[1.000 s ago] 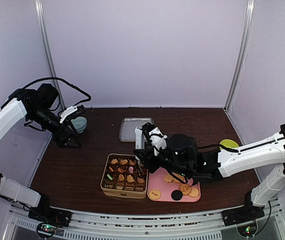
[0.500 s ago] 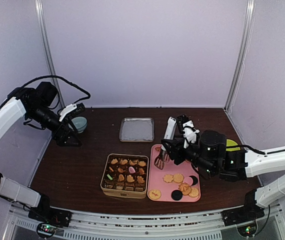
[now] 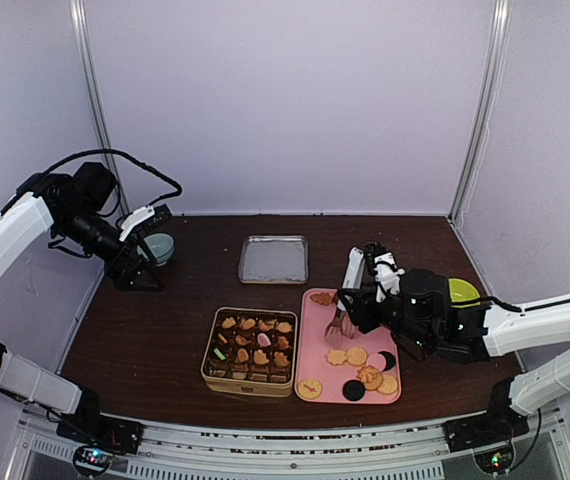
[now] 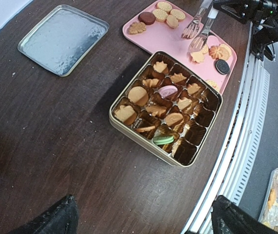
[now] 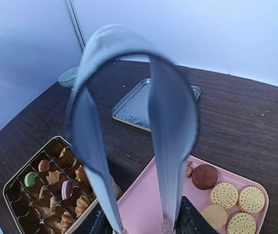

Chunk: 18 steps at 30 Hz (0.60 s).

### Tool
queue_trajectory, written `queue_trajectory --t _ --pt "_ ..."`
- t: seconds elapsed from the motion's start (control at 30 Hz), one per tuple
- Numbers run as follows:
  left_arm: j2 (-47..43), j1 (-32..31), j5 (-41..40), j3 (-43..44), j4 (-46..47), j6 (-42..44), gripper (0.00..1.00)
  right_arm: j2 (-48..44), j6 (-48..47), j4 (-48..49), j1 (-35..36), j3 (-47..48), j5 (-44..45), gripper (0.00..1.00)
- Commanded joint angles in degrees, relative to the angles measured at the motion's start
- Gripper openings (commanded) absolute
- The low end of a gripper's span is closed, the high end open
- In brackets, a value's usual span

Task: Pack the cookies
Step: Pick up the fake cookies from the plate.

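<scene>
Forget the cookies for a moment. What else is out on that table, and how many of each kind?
Trays: 2, the pink tray and the silver tray
Bowls: 2, the pale blue bowl and the yellow-green bowl, partly hidden
Cookie tin: 1
Metal tongs: 1
Total: 6
</scene>
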Motion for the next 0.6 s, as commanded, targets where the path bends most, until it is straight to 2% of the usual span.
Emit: queue_trajectory --t 0.0,0.33,0.57 --pt "0.3 0.5 1.3 1.7 -0.2 -0.5 0.98 1.5 1.5 3.9 -0.5 -1.4 -1.6 0.43" --pt "0.8 0.5 1.9 2.3 -0.5 -0.7 0.98 2.5 3.5 5.0 -0.6 -3.9 -4.2 0.42" --pt "0.7 0.5 1.7 2.5 -0.6 -0.6 0.98 -0.5 4.9 3.4 0.0 -5.6 -5.0 0.34"
